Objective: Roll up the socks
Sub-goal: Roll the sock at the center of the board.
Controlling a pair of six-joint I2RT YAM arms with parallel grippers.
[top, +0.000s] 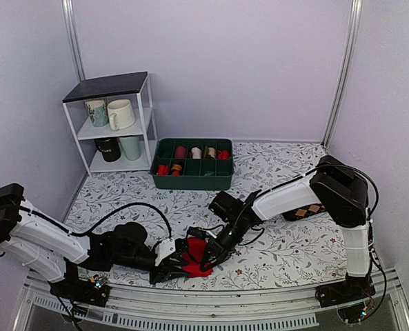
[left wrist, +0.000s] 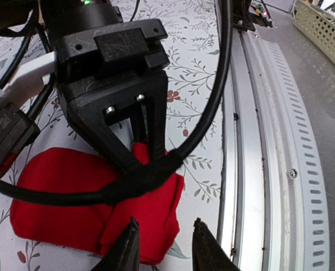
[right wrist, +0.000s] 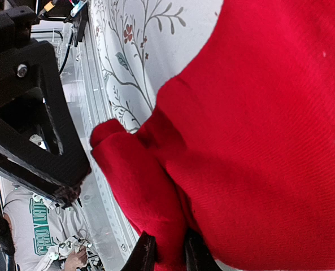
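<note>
The red socks lie bunched on the floral mat near the front edge, between both grippers. In the left wrist view the socks are a folded red pad. My right gripper is shut on a raised fold of the socks; it also shows from the left wrist, pinching red fabric. My left gripper is open, low at the socks' near corner, one fingertip over the red fabric and the other over the mat. From above, the left gripper and the right gripper meet at the socks.
A green divided box with several rolled socks stands at the back. A white shelf with mugs stands at the back left. A brown argyle sock lies under the right arm. The metal front rail runs close beside the socks.
</note>
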